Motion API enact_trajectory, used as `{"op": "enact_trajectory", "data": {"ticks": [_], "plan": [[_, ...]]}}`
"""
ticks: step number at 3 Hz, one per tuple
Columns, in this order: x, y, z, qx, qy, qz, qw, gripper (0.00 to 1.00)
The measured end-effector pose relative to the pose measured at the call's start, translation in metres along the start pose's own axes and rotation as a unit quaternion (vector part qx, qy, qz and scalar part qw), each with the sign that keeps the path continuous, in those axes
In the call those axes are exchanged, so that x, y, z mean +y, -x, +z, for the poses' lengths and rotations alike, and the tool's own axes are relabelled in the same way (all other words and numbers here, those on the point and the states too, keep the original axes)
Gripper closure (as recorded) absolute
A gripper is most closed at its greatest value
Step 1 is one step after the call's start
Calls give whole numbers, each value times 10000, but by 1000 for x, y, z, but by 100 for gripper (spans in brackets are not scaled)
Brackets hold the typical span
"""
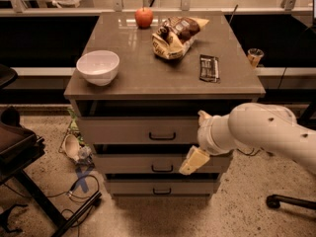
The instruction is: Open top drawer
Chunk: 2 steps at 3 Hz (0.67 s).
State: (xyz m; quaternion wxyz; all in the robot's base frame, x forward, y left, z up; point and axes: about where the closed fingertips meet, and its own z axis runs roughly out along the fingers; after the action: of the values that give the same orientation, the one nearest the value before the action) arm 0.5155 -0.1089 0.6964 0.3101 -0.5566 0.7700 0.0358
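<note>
The cream two-finger gripper (194, 160) hangs below-right of the wide grey-beige top drawer (128, 130), clear of its dark bar handle (162, 137); it is open and empty

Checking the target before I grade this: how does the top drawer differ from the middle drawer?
The top drawer has a taller, wider front than the middle drawer. The top drawer sits right under the tabletop, the middle drawer beneath it. The tool hangs before the middle drawer, right of its handle, below the top drawer's front. Both have flat grey-beige fronts with a small dark centre handle.
</note>
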Motion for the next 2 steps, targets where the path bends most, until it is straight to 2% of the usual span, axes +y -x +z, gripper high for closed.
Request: {"op": "enact_trajectory", "data": {"ticks": [1,2], "plan": [[-14,2,22,-135,89,-273,9995,0],[-26,1,42,-138,181,-410,9989,0]]}}
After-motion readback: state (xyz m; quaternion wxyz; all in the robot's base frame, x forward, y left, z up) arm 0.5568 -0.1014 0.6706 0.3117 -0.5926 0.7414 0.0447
